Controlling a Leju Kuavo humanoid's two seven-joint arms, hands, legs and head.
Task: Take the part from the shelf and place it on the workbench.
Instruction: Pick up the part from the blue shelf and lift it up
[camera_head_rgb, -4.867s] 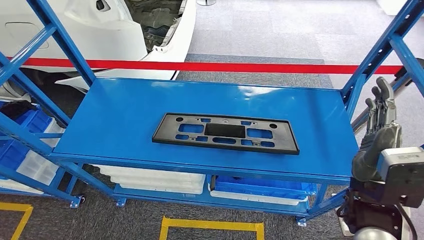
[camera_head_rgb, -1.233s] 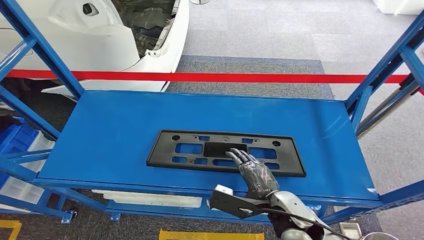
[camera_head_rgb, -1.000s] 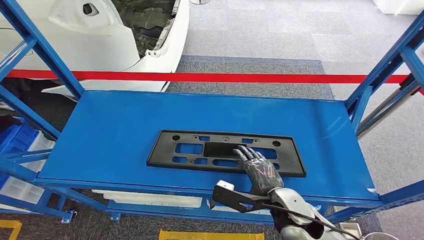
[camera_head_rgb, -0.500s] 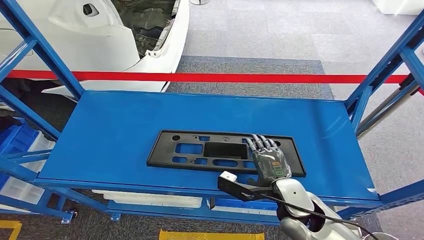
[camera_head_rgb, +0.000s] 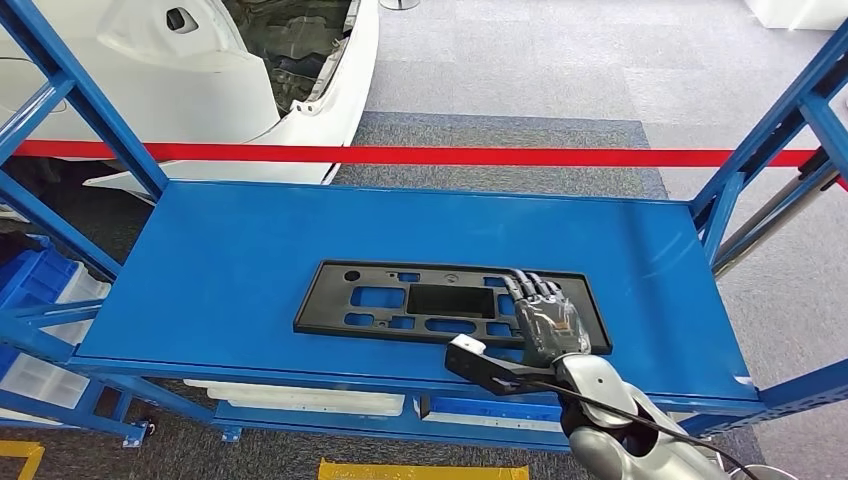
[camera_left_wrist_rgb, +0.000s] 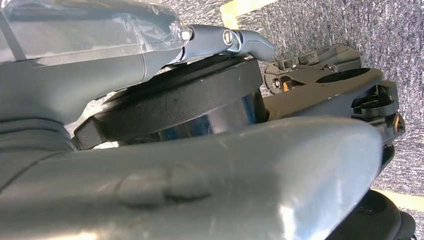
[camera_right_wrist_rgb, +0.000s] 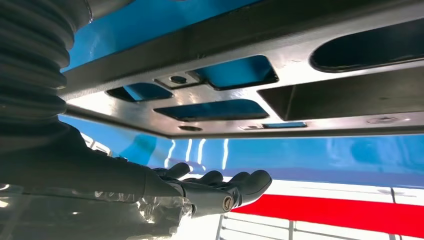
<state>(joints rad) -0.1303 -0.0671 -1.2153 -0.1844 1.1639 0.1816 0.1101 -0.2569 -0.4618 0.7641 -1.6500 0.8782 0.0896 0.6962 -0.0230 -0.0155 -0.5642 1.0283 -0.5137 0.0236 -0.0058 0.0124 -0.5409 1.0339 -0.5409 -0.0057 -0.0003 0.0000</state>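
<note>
Nearest the robot, the right arm is coming in from below in the head view, and the right hand (camera_head_rgb: 548, 318) is hovering palm-down above the right end of the part (camera_head_rgb: 400, 300) — a flat black rectangular plate with cut-outs. Its fingers (camera_head_rgb: 530, 285) are held straight and side by side, reaching toward the far edge of the part. From the right wrist view the fingers (camera_right_wrist_rgb: 235, 187) are showing stretched out close together, with the part (camera_right_wrist_rgb: 280, 95) and its openings right beside them and the blue surface showing through the holes.

The part is lying flat on the top level of the blue shelf (camera_head_rgb: 250, 240), toward its near edge and a little right of the middle. Under that level, white and blue bins (camera_head_rgb: 300, 400) are sitting on a lower tier.

The left hand (camera_left_wrist_rgb: 220, 40) is showing in the left wrist view, hanging over grey carpet with yellow floor marking — whether it is spread or curled I cannot tell.

Beyond the shelf, a red barrier tape (camera_head_rgb: 420, 155) is stretching across, and behind it a white car body (camera_head_rgb: 200, 70) is standing on the grey floor.
</note>
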